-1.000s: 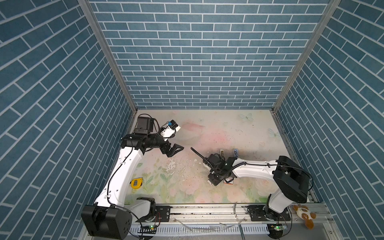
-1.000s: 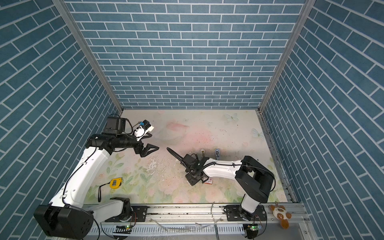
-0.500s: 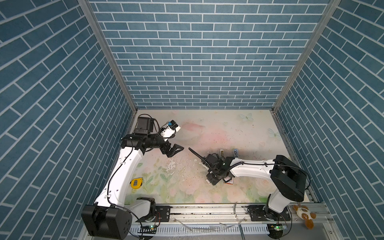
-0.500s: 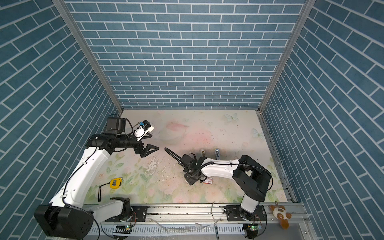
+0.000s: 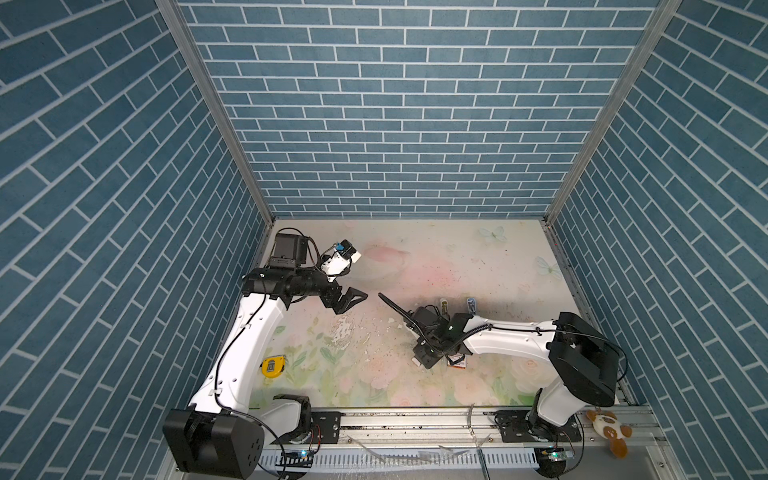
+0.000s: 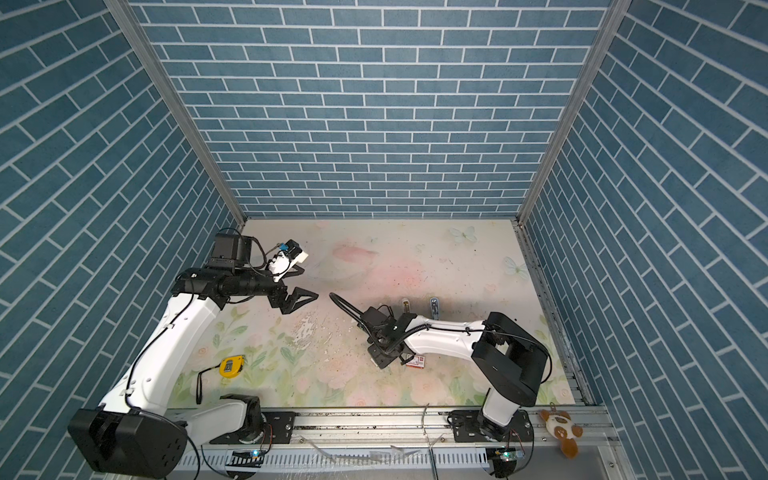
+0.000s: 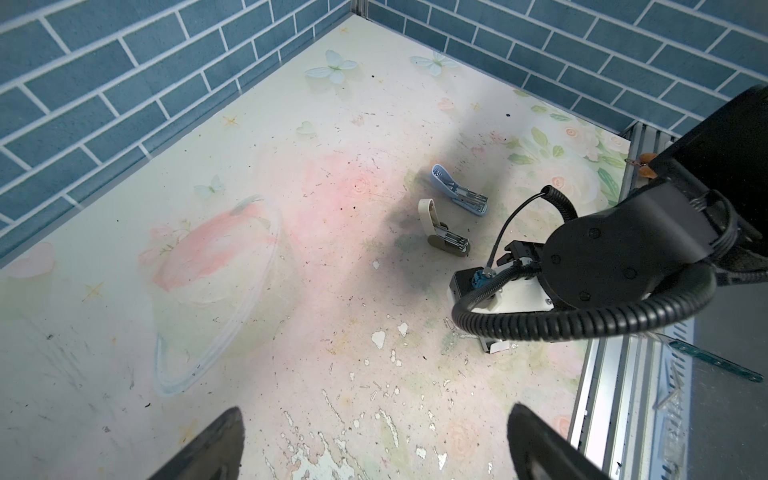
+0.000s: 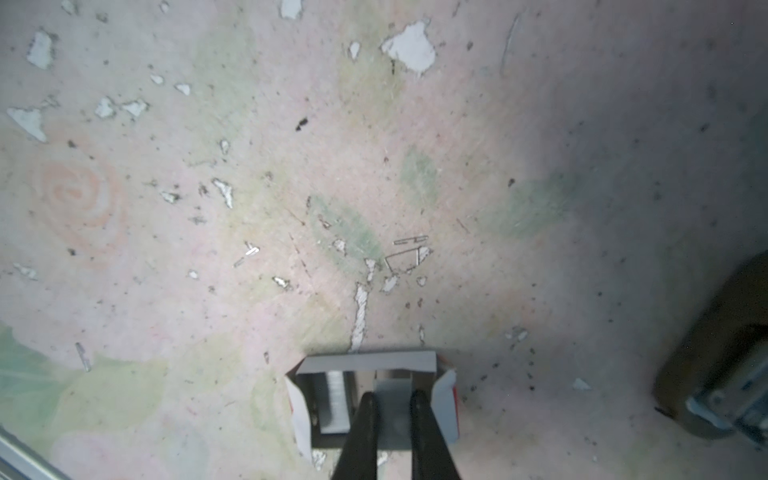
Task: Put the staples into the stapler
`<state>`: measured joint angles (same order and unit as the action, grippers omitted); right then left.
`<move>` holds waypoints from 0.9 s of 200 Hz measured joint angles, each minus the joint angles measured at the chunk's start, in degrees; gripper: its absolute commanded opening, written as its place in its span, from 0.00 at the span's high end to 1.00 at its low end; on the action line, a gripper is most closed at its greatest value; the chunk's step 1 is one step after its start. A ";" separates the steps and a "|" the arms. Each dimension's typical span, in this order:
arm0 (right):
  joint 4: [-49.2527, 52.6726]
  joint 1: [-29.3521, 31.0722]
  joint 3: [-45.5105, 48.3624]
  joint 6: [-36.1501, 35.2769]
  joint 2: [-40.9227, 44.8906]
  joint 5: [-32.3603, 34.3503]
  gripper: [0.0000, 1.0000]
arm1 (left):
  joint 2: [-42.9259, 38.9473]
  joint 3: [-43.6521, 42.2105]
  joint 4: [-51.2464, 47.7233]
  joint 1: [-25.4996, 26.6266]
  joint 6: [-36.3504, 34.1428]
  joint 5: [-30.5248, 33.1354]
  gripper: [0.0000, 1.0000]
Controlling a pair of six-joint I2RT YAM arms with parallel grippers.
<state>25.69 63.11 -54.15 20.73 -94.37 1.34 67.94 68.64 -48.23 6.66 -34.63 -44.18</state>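
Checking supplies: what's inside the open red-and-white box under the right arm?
A ribbed staples strip lies inside the box; the right fingers pinch a grey block. The box floor beneath is covered.

The far half of the pale flowery table mat (image 5: pixel 436 245) is bare, with lots of room to pass. A small cream stapler (image 7: pixel 441 232) and a small light-blue stapler (image 7: pixel 457 192) lie near the low white right arm (image 5: pixel 511 338). A yellow tape measure (image 5: pixel 273 366) sits front left.
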 measured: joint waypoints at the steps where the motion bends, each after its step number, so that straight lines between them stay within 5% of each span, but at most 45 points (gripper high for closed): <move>1: -0.02 0.00 0.00 0.00 0.00 0.00 0.93 | 0.00 0.00 0.04 0.00 0.02 0.00 0.01; 180: -4.22 -0.83 1.51 4.94 4.94 4.04 0.91 | 0.00 -0.11 2.54 0.00 1.84 2.58 0.00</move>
<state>21.47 62.28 -52.64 25.67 -89.43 5.39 67.94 68.53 -45.69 6.66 -32.80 -41.60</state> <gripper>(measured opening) 0.138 0.995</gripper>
